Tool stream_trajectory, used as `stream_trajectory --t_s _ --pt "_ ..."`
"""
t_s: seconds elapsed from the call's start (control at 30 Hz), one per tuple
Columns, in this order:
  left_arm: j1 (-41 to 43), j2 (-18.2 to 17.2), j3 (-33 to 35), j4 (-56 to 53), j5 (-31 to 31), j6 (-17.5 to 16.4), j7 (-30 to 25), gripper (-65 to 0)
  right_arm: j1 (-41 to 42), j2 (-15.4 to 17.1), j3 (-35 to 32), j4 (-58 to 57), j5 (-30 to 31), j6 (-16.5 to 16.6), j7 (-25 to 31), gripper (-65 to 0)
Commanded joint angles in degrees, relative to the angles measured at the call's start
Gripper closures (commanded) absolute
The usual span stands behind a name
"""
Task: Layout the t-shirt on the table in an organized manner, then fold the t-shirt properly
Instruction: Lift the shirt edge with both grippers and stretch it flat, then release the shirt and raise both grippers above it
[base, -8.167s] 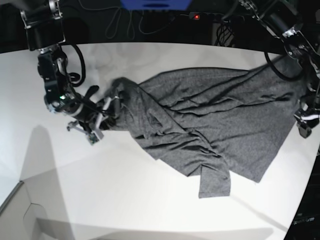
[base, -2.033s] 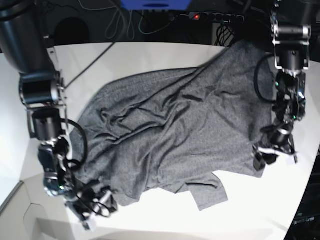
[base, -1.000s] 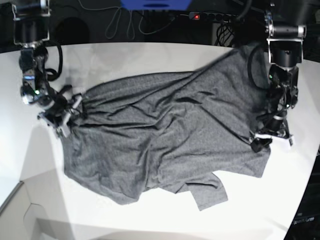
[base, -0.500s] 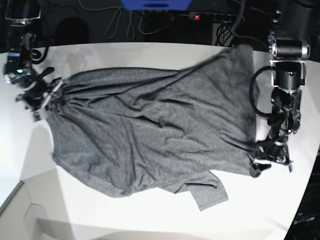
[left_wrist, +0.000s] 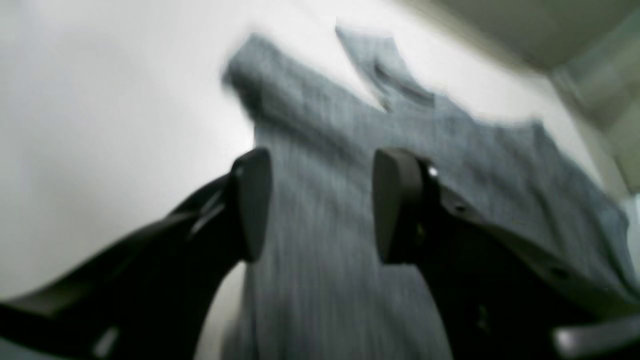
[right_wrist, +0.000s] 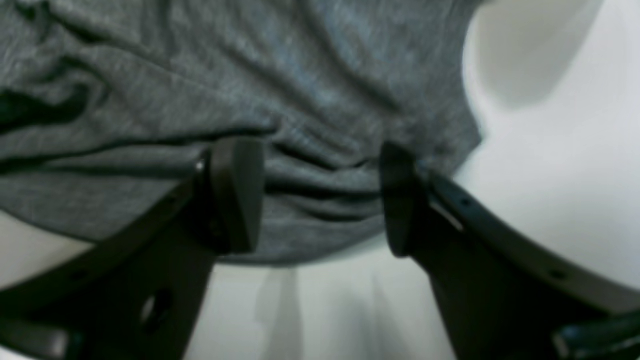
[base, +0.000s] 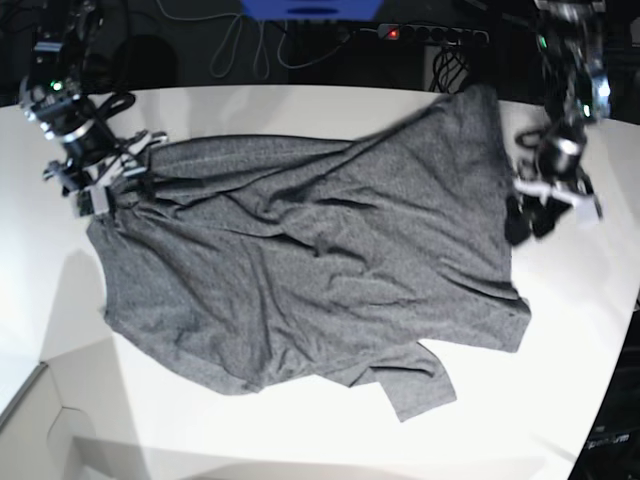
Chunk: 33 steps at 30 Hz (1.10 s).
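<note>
Base view shows the whole t-shirt (base: 310, 260) spread out; wrist views show both jaws spread, holding nothing.

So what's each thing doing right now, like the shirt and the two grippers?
t-shirt: spread out on the table but wrinkled, not folded, one flap sticking out at the near edge.
left gripper: open, nothing held, the shirt in view between its fingers.
right gripper: open, by a bunched shirt edge, not gripping it.
table: white, with the shirt lying on it.
</note>
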Motion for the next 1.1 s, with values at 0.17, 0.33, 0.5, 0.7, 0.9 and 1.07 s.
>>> stream_trajectory --t_s 0.17,0.33,0.5,0.7,0.9,1.07 --pt "8.45 2.68 -4.43 2.22 -0.52 -0.69 -2.21 -31.9 -1.58 -1.6 -1.76 1.07 0.49 -0.3 1.47 -37.6" --pt "10.82 5.15 -4.34 -0.86 -0.52 -0.87 -2.21 -31.9 -2.63 -1.78 -5.36 1.07 0.49 -0.3 1.56 -37.5" --pt "14.34 6.64 -3.46 -0.68 -0.52 -0.95 -2.21 -31.9 -3.34 -1.78 -7.82 1.16 0.49 -0.3 1.56 -37.4" --pt "14.52 6.29 1.11 -3.84 -0.52 -0.78 -2.21 -31.9 -4.83 -1.78 -7.82 1.16 0.58 -0.3 1.91 -37.4" --pt "14.78 5.76 5.68 -4.99 -0.34 -0.6 -2.21 -29.5 -6.5 -1.87 -7.91 1.25 0.58 -0.3 2.0 -37.3" --pt "14.96 4.44 6.74 -4.2 -0.52 -0.52 -2.21 -7.2 -7.73 -1.78 -10.11 1.25 0.58 -0.3 2.0 -37.3"
